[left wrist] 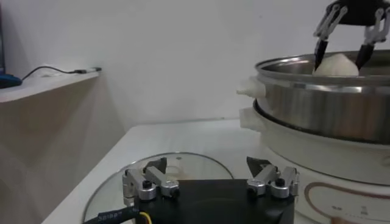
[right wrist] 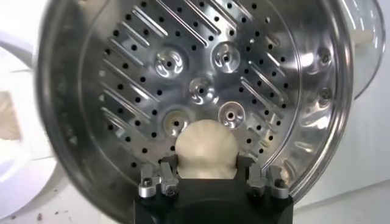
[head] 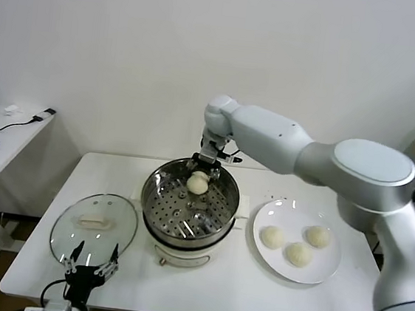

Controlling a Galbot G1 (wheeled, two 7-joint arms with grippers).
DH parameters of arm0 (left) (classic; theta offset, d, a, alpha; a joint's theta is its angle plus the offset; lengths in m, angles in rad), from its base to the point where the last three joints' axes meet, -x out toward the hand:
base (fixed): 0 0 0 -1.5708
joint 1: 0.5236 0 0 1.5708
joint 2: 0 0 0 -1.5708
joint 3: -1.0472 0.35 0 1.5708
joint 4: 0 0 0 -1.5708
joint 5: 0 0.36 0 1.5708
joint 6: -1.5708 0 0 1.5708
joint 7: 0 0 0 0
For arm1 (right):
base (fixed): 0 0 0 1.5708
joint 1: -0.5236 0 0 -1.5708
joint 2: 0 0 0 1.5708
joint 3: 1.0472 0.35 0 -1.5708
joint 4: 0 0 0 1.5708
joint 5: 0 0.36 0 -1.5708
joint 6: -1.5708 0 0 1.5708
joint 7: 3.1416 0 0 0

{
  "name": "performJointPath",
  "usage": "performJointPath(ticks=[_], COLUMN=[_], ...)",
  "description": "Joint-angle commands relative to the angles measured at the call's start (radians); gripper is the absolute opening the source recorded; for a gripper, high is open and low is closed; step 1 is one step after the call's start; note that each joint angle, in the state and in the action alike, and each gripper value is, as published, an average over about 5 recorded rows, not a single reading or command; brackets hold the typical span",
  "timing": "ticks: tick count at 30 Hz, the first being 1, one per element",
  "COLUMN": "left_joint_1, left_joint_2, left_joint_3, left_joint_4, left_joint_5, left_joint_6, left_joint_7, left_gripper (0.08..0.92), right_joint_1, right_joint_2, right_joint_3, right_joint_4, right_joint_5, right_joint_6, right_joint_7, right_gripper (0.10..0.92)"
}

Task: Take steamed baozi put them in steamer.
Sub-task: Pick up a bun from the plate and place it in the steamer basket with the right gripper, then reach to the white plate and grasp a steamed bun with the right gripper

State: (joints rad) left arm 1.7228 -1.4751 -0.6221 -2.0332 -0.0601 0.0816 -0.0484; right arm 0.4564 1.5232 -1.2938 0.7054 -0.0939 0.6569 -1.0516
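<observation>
My right gripper (head: 203, 171) hangs over the back part of the steamer (head: 151, 194), opening around one steamed baozi (head: 198, 185), a cream-white bun. In the right wrist view the bun (right wrist: 206, 143) sits between the two fingers (right wrist: 169, 164), above the perforated tray (right wrist: 201, 61). From the left wrist view its top (left wrist: 336, 64) shows just over the steel rim (left wrist: 329, 103). Three more baozi (head: 272, 237), (head: 318, 236), (head: 299, 254) lie on the white plate (head: 290, 212) to the right of the steamer. My left gripper (head: 90, 266) stands open at the table's front left, by the glass lid.
The round glass lid (head: 94, 229) lies flat to the left of the steamer, just ahead of the left gripper (left wrist: 206, 162). A white side table (head: 1, 141) with a mouse and a cable stands farther left. The wall is close behind the steamer.
</observation>
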Motion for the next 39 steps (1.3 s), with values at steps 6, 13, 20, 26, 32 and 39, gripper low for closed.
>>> performJointPath(ticks=[6, 13, 20, 26, 32, 39], left_joint_1=[-0.007, -0.005, -0.006, -0.016, -0.024, -0.023], left_joint_2=[0.0, 0.0, 0.0, 0.001, 0.001, -0.001], left_joint_3=[-0.001, 0.0, 0.0, 0.0, 0.0, -0.004], left_joint_4=[0.002, -0.001, -0.003, 0.003, 0.009, 0.012], left_joint_5=[-0.002, -0.001, -0.002, -0.004, -0.006, -0.004], left_joint_6=[0.003, 0.004, 0.006, 0.006, 0.005, 0.001], left_joint_7=[0.0, 0.001, 0.001, 0.0, 0.001, 0.005], left_gripper=[0.823, 0.823, 0.823, 0.823, 0.823, 0.823], right_joint_1=[0.006, 0.209, 0.475, 0.554, 0.505, 0.279], right_joint_2=[0.018, -0.103, -0.359, -0.633, -0.779, -0.833], right_joint_3=[-0.009, -0.1, -0.414, -0.622, -0.721, -0.562], right_joint_4=[-0.044, 0.072, 0.309, 0.562, 0.788, 0.813], right_joint_5=[0.104, 0.355, 0.786, 0.741, 0.815, 0.858], right_joint_6=[0.034, 0.019, -0.309, -0.607, -0.87, -1.016], right_joint_7=[-0.017, -0.115, -0.146, -0.022, 0.127, 0.246], right_gripper=[0.816, 0.823, 0.823, 0.823, 0.823, 0.823])
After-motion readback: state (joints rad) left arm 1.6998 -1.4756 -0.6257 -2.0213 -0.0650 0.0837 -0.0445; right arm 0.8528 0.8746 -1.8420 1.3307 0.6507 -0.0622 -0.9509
